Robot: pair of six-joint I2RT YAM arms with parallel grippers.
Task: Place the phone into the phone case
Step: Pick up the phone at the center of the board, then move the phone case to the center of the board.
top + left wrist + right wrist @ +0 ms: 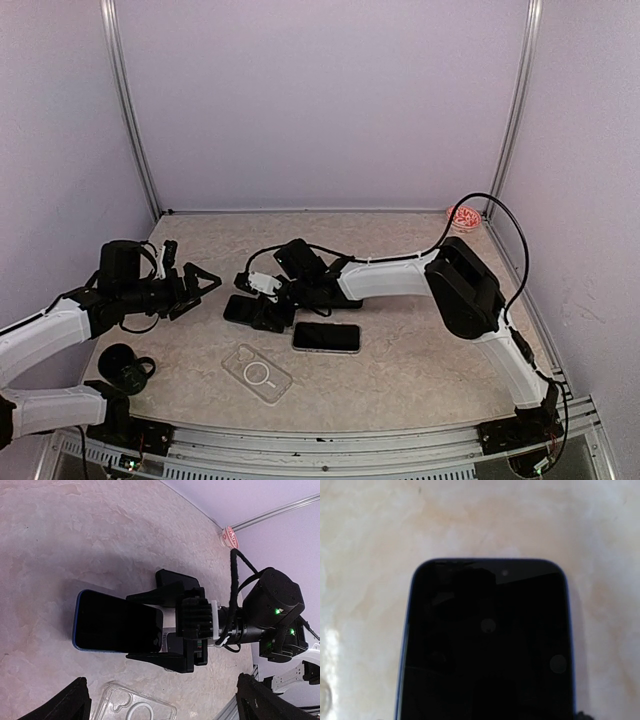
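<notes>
- The phone [110,622], blue-edged with a dark screen facing up, is held by the right gripper just above the tabletop [420,360], left of centre and about midway between the far and near edges
- The right gripper [137,626] reaches in from the right edge and straddles one end of the phone, with a black finger along each long edge; the fingers press on it
- The phone's other end sticks out free towards the left edge, with bare top around it
- The left gripper [208,290] hangs near the left edge, spread wide and holding nothing, pointing at the phone's free end and apart from it
- The phone case [257,372], clear with a ring on it, lies at a slant close to the near edge, left of centre; a strip of bare top separates it from the phone
- A second phone [326,337] lies flat near the centre, just right of the case and apart from it
- A black round object [125,365] sits by the near left corner
- A red-and-white disc [463,216] sits in the far right corner
</notes>
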